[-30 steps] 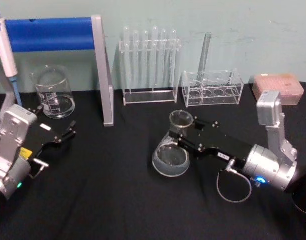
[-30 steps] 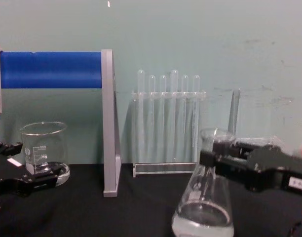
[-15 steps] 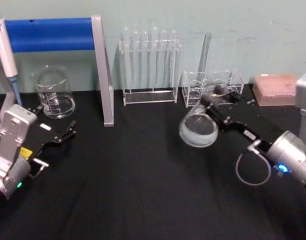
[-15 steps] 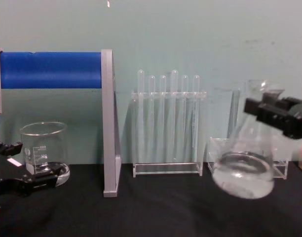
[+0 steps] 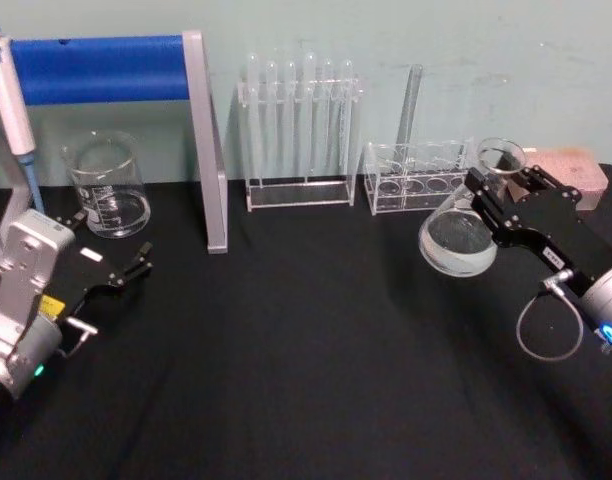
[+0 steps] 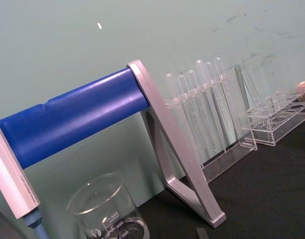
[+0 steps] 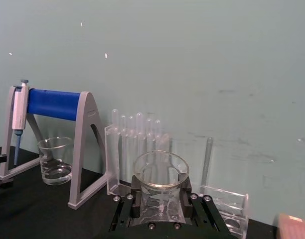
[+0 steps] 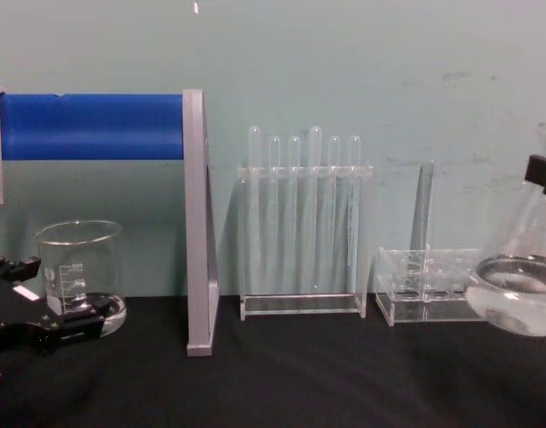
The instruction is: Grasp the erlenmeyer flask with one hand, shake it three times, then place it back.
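Erlenmeyer flask [image 5: 458, 240] swung rightward, right tool [image 5: 501, 186] clamping neck.

A pale green painted wall [image 5: 486, 40], scuffed and smudged in places, rises beyond the right tool [image 5: 498, 188]. Below and to the left of the tool spreads the bench [image 5: 306, 380], black-covered and faintly creased, under soft, even light.

A glass beaker [image 6: 105, 208] stands beside the blue-barred stand [image 6: 73, 119].
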